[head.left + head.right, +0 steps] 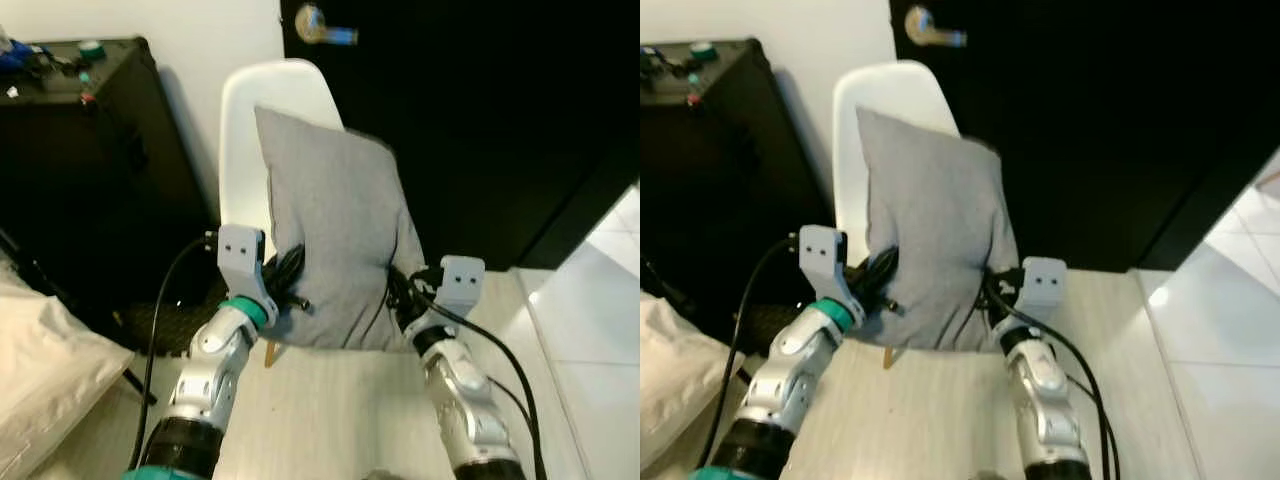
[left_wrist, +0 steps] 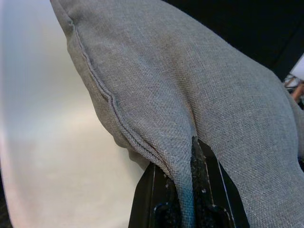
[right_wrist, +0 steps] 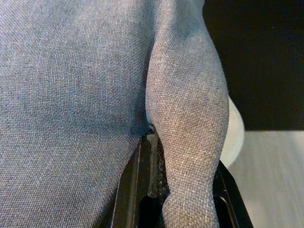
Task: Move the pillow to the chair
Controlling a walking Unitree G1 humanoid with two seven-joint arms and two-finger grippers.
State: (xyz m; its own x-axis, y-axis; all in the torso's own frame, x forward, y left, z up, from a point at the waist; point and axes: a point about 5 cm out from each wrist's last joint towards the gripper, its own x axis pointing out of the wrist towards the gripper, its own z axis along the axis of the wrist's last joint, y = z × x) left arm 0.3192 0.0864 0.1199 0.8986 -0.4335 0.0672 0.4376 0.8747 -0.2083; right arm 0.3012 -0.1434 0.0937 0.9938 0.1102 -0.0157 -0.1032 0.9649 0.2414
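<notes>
Grey pillow (image 1: 335,235) is held upright in the air in front of the white chair (image 1: 262,100). Left gripper (image 1: 287,278) pinches the pillow's lower left edge; fabric is clamped between its 2 fingers (image 2: 198,190). Right gripper (image 1: 400,290) pinches a fold at the lower right edge. Black door (image 1: 470,110) behind; dark cabinet (image 1: 90,150) to the left.
</notes>
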